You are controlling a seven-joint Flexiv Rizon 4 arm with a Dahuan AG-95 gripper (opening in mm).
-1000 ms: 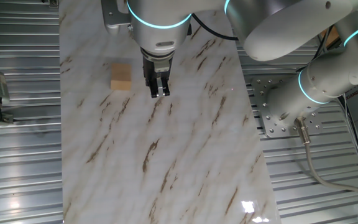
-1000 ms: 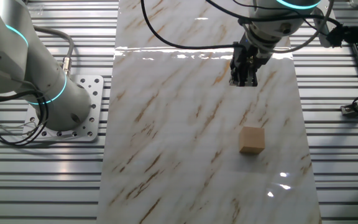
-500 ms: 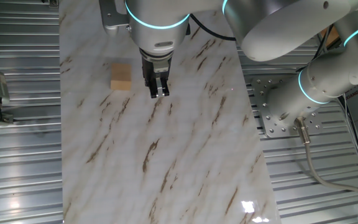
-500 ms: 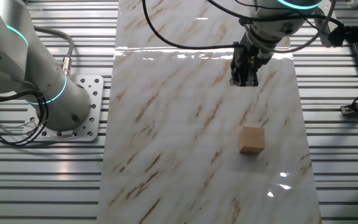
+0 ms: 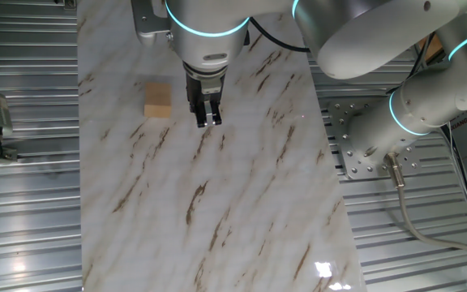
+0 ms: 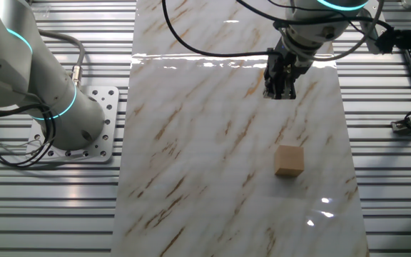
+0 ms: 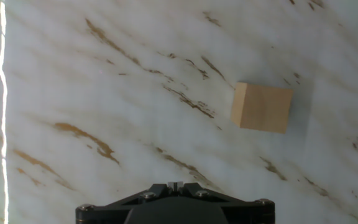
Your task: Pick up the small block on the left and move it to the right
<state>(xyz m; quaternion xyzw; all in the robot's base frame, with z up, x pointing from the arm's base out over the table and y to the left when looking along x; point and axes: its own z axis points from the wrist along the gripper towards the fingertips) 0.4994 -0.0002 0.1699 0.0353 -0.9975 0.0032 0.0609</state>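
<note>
Black gripper [image 5: 207, 120] fingers pressed together, empty, above the marble table [image 5: 242, 203], apart from the small block [image 5: 158, 100].

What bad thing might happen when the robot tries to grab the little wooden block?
The gripper is beside the small block, not above it, so coming straight down would probably miss. Its fingers look close together; unless they open wider, they might bump the block and push it along the shiny marble table.
</note>
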